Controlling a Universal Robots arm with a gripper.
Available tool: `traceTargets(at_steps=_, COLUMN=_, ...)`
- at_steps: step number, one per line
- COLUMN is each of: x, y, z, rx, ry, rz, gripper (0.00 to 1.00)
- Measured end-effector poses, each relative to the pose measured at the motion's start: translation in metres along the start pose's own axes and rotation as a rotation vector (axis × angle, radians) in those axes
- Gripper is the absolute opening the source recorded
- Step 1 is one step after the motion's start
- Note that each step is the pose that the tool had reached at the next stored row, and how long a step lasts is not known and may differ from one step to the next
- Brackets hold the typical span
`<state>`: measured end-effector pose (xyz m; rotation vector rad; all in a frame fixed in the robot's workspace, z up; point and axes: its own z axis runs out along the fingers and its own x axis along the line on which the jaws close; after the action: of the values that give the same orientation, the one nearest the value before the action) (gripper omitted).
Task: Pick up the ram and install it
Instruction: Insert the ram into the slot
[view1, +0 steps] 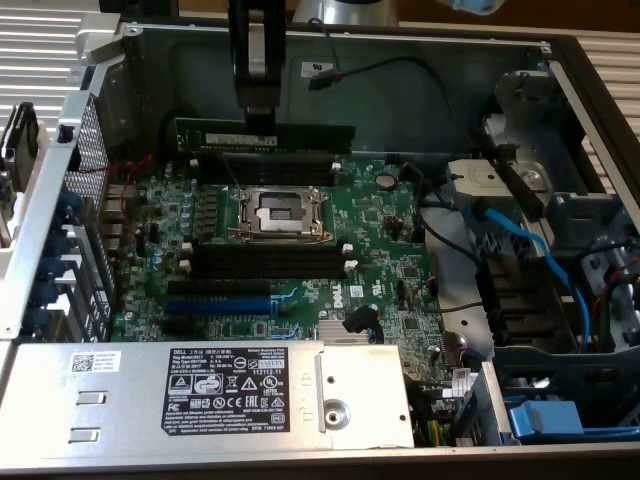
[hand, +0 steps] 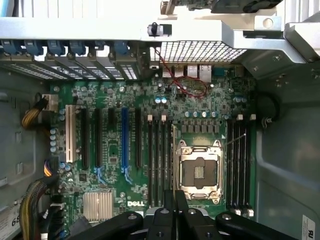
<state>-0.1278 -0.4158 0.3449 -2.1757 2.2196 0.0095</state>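
Green motherboard (view1: 290, 260) inside an open grey computer case (view1: 420, 90), where the jaws (view1: 262, 118) grip the ram (view1: 265, 133) above black slots (view1: 268, 165) behind the processor socket (view1: 281, 213).

White ribbed panels (view1: 40, 45) flank the scene under even light.

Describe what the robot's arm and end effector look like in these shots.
In the exterior view the end effector is a black, narrow, flat-sided piece that comes down from the upper edge of the picture, with a grey strip running down its middle. Behind it to the right shows a bit of silver-grey rounded housing. In the wrist view the end effector shows as glossy black moulded links with round screw heads.
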Motion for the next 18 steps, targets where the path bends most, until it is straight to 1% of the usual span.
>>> traceTargets(at_steps=4, x=0.005, y=0.0001, z=0.0071, rx=0.0000, ry=-0.0001, rz=0.000, gripper=0.12)
traceTargets(at_steps=8, x=0.005, y=-0.0022, z=0.0144, rx=-0.0001, ry=-0.0002, rz=-0.003, gripper=0.12)
traceTargets(at_steps=16, x=0.008, y=-0.0022, z=0.0280, rx=-0.0003, ry=-0.0004, rz=-0.012, gripper=0.12)
traceTargets(at_steps=18, x=0.010, y=-0.0025, z=0.0315, rx=-0.0005, ry=-0.0002, rz=-0.014, gripper=0.12)
